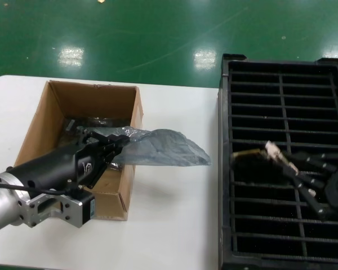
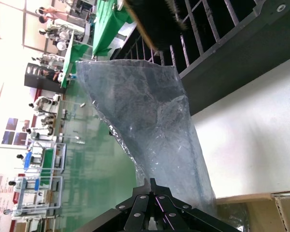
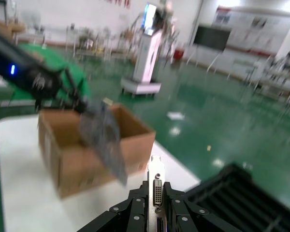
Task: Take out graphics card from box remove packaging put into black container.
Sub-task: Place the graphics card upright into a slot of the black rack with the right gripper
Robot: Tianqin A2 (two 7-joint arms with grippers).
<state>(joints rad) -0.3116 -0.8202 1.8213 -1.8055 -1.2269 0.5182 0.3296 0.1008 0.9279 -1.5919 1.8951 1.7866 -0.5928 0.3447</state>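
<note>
Left gripper (image 1: 114, 147): over the box (image 1: 50, 121), fingers pinched on one end of the packaging (image 1: 163, 147), which hangs empty, extending out past the box wall above the white table (image 1: 174, 208). Right gripper (image 3: 156, 209): above the black container (image 1: 281, 101), fingers clamped on the graphics card (image 3: 156, 186), silver bracket with port showing upright between them.

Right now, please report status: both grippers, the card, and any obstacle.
Left gripper shut on the packaging, above the box. Right gripper shut on the graphics card, over the black container. Nothing blocking.
</note>
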